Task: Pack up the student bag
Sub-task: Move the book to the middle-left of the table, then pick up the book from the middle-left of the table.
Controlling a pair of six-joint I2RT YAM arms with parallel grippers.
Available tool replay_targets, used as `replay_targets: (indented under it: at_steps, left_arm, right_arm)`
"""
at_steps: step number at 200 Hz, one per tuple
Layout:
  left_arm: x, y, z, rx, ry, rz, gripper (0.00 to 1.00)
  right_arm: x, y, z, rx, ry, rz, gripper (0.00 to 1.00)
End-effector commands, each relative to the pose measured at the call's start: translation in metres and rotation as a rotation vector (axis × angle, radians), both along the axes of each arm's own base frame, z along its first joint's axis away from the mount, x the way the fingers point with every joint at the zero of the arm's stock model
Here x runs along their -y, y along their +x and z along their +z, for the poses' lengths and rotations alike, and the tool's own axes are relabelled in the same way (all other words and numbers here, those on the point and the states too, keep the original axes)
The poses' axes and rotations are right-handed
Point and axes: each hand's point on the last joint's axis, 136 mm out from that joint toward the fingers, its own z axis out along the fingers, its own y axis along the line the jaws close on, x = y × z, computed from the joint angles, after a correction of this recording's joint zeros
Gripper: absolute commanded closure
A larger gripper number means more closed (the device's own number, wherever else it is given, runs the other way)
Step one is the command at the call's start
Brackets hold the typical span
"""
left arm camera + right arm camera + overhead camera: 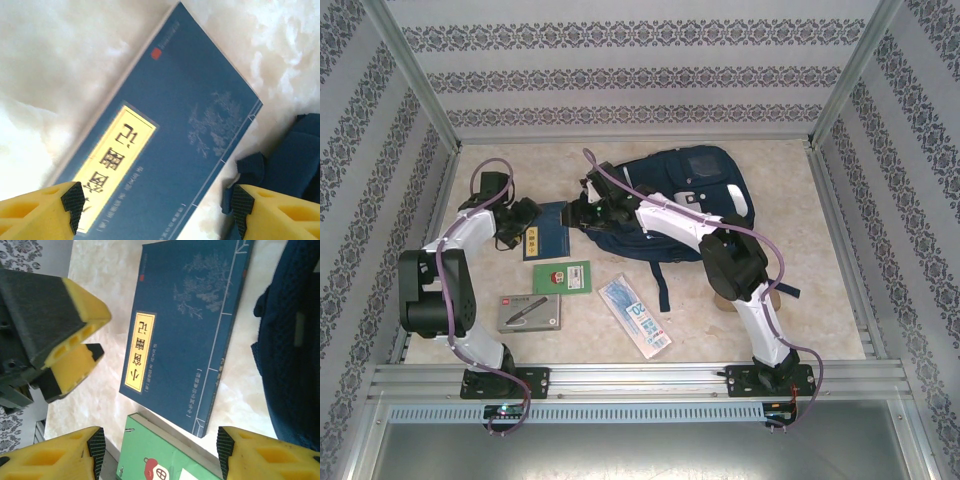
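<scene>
The student bag (692, 195), navy blue, lies at the back middle of the table; its edge shows as the bag (295, 340) and the bag (295, 165). Left of it lies a blue book (548, 232) with a yellow label. My left gripper (155, 205) hovers open over the blue book (170, 135), nothing between its fingers. My right gripper (160, 447) stands open above the right edge of the blue book (190, 325), holding nothing. From above, the left gripper (523, 222) and right gripper (582, 212) flank the book.
The green book (563, 276), a grey pencil case (530, 312) and a clear packet with blue print (635, 316) lie in front. Something tan (724, 299) is partly hidden under the right arm. The left gripper's yellow fingers (75, 345) are close to my right one. Patterned walls enclose the table.
</scene>
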Motion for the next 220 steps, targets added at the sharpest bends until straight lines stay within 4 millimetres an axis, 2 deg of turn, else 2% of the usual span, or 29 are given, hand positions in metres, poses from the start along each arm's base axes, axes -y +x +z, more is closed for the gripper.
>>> replay_targets:
  at_steps: [1,13,43,61,95,117,132,156,220]
  left_arm:
    - [-0.013,-0.005,-0.009,-0.026,0.029,-0.041,0.22]
    - [-0.015,-0.002,-0.014,-0.026,0.011,-0.058,0.25]
    - [-0.016,0.003,-0.033,-0.033,-0.043,-0.099,0.46]
    - [-0.012,0.004,-0.042,-0.032,-0.064,-0.122,0.52]
    - [-0.008,-0.005,-0.063,-0.083,-0.087,-0.129,0.7]
    - [-0.004,-0.013,-0.069,-0.097,-0.112,-0.117,0.73]
    - [-0.005,-0.018,-0.07,-0.106,-0.107,-0.107,0.74]
    - [-0.005,-0.024,-0.069,-0.119,-0.104,-0.106,0.73]
    - [-0.007,-0.031,-0.061,-0.131,-0.082,-0.107,0.73]
  right_arm:
    - [-0.004,0.009,0.039,0.063,0.073,-0.009,0.4]
    - [-0.006,0.009,0.03,0.039,0.066,-0.013,0.42]
    - [-0.011,0.013,0.008,0.013,0.034,-0.024,0.47]
    - [-0.014,0.016,-0.004,0.015,0.008,-0.026,0.5]
    - [-0.022,0.022,-0.027,0.019,-0.041,-0.022,0.54]
    - [-0.021,0.025,-0.045,0.01,-0.077,-0.035,0.57]
    - [-0.014,0.027,-0.061,0.004,-0.131,-0.06,0.61]
    - [-0.005,0.029,-0.081,-0.004,-0.196,-0.082,0.6]
    - [0.007,0.025,-0.116,-0.013,-0.383,-0.072,0.6]
